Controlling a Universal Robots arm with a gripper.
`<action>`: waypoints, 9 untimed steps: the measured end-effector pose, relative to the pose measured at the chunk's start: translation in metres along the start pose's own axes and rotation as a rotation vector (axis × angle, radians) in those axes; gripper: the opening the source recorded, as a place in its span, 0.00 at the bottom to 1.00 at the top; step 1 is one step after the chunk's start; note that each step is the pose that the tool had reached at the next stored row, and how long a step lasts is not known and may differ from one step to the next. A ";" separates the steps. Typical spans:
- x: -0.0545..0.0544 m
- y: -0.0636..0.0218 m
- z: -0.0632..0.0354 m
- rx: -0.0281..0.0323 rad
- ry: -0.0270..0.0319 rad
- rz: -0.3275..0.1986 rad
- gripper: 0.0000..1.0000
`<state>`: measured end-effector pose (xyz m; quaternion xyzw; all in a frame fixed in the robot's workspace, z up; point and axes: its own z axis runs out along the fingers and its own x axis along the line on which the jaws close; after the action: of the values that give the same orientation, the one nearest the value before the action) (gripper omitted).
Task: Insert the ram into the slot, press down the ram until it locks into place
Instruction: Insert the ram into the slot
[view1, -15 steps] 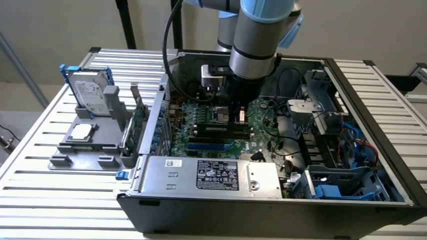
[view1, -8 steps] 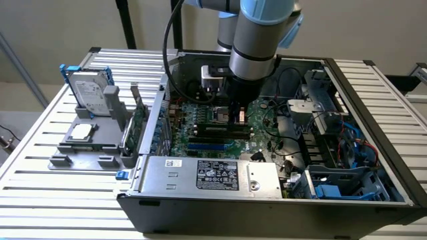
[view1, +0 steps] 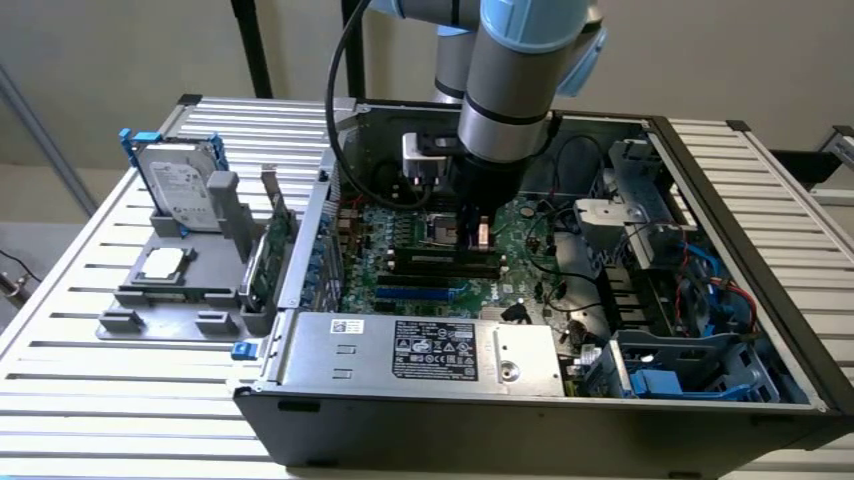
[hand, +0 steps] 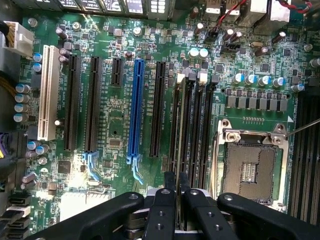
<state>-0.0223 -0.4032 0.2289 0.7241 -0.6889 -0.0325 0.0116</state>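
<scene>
gripper (hand: 177, 186) clenched on the ram (hand: 181, 125), ram edge-on along the slot (hand: 175, 135), neighbouring slots (hand: 200, 130) tight alongside

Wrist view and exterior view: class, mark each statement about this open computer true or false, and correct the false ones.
1. The silver processor socket has no chip in it. True.
2. A card is plugged into the blue slot. False: the blue slot is empty.
3. The gripper is closed on the ram, which stands edge-on among the black memory slots. True.
4. The hard drive is mounted inside the case. False: it stands upright in the grey holder outside the case, on the exterior view's left.
</scene>
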 end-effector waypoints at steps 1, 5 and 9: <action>0.000 0.0000 0.0002 0.0000 0.0000 0.000 0.13; 0.000 -0.0001 0.0014 0.0000 0.0000 0.000 0.13; 0.000 -0.0001 0.0026 0.0001 -0.0003 0.001 0.13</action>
<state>-0.0223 -0.4032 0.2263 0.7238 -0.6891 -0.0325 0.0115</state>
